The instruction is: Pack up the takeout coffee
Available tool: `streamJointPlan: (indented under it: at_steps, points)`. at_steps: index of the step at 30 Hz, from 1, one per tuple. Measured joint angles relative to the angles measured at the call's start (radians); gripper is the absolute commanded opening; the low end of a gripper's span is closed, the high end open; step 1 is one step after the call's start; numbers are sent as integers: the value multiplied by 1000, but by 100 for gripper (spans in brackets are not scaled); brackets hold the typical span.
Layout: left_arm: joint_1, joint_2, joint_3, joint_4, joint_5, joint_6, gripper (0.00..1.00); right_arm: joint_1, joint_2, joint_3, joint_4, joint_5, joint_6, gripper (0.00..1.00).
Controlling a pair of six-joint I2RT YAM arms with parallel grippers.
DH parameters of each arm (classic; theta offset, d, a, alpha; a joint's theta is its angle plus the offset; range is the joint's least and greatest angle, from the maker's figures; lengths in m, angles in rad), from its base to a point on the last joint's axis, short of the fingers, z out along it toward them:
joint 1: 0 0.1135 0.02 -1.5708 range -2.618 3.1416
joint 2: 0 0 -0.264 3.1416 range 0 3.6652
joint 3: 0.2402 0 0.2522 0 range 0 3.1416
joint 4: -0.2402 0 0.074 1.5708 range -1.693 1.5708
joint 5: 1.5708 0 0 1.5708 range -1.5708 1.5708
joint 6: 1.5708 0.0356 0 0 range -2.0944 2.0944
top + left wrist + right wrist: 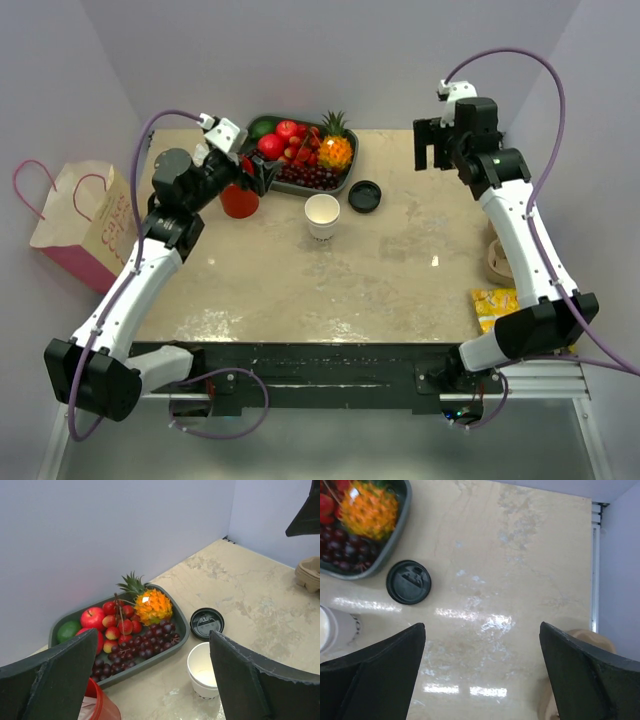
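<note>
No cup with a lid on it shows in any view. A lidless white paper cup stands mid-table, also in the left wrist view and at the left edge of the right wrist view. A loose round black lid lies flat beside it. My left gripper is open and empty, above the red cup and left of the white cup. My right gripper is open and empty, raised over the far right of the table.
A grey tray of fruit sits at the back, also in the wrist views. A pink-and-cream paper bag stands off the table's left side. A cardboard cup carrier and a yellow packet lie at the right edge.
</note>
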State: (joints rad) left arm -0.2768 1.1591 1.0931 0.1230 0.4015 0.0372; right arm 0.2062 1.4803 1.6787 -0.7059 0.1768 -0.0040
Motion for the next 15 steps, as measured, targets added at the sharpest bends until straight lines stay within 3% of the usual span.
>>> streamJointPlan:
  at_steps: [4,7,8,15]
  points:
    - [-16,7,3,5,7,-2,96,-4,-44,-83,-43,43,-122,98]
    - [-24,10,3,20,10,-19,96,-42,-54,-103,-109,40,-172,88]
    - [-26,11,3,25,11,-27,96,-73,-50,-102,-133,35,-180,84]
    - [-36,23,3,45,14,-56,96,-333,20,-112,-274,21,-187,80]
